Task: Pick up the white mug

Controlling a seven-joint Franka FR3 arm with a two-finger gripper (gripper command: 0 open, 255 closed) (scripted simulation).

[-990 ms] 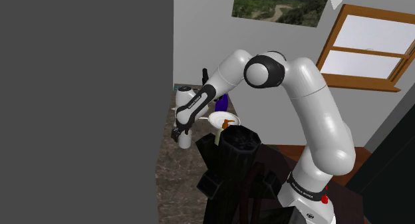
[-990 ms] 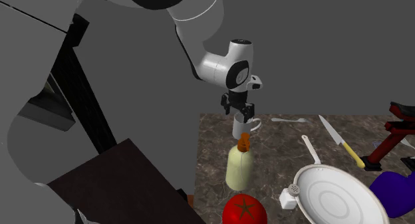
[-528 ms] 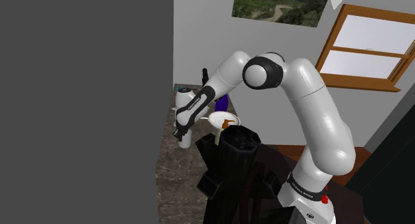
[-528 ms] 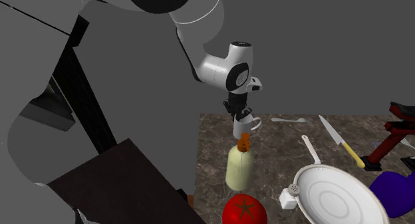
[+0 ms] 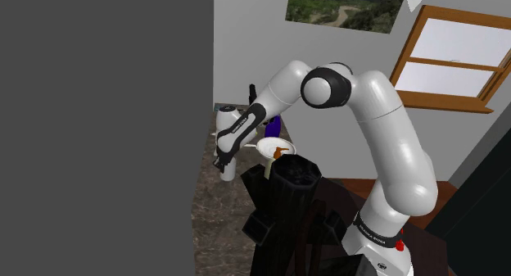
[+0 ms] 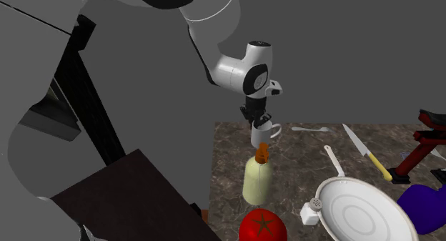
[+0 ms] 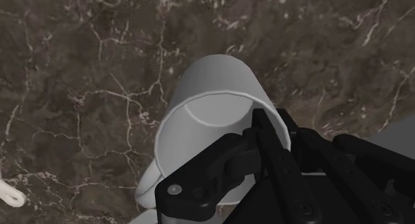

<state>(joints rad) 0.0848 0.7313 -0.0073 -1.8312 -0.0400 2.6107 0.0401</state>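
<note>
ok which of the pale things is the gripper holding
The white mug, clasped at its rim by the gripper. The cream bottle with the orange cap and the white pan sit untouched.

Flat, even rendered light, soft highlights on the white arm (image 5: 393, 143), grey wall (image 5: 246, 37) evenly lit, marbled counter (image 7: 80, 70) dim.

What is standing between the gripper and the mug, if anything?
Nothing visible does. The gripper is shut on the mug, with its fingers clasping the rim.
</note>
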